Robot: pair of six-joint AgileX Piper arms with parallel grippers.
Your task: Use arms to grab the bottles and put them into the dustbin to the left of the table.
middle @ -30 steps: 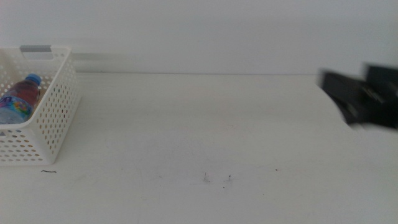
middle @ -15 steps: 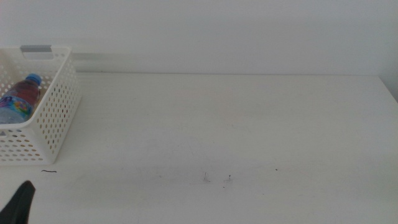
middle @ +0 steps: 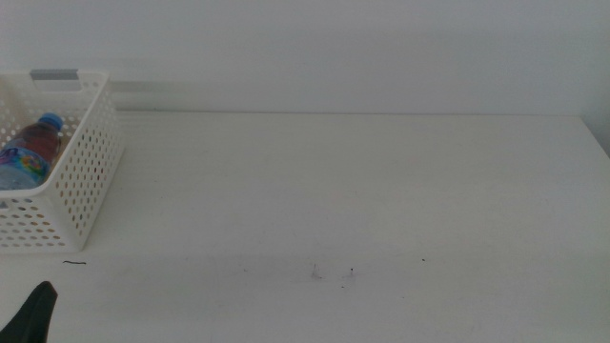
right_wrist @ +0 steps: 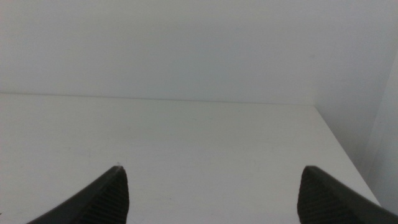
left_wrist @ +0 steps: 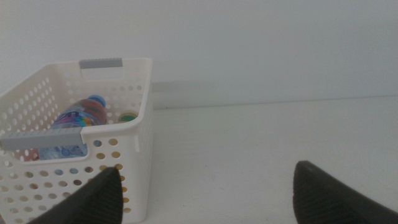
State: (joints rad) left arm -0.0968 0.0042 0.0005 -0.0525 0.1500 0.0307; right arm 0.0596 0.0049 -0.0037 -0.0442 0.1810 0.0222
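Observation:
The white perforated dustbin stands at the table's left edge, a grey strip on its rim. A blue-capped bottle with a colourful label lies inside it. In the left wrist view the same bottle rests in the dustbin, with a small round greenish top beside it. My left gripper is open and holds nothing, a short way from the dustbin's near corner. Only its dark tip shows at the middle view's bottom left. My right gripper is open and holds nothing over bare table near the right edge.
The white table carries only a few dark specks near the front. A white wall runs along the back. The table's right edge shows in the right wrist view.
The right arm, blurred at the middle view's right side one second ago, has left that view. The left gripper's tip has come in at the bottom left and sunk a good way.

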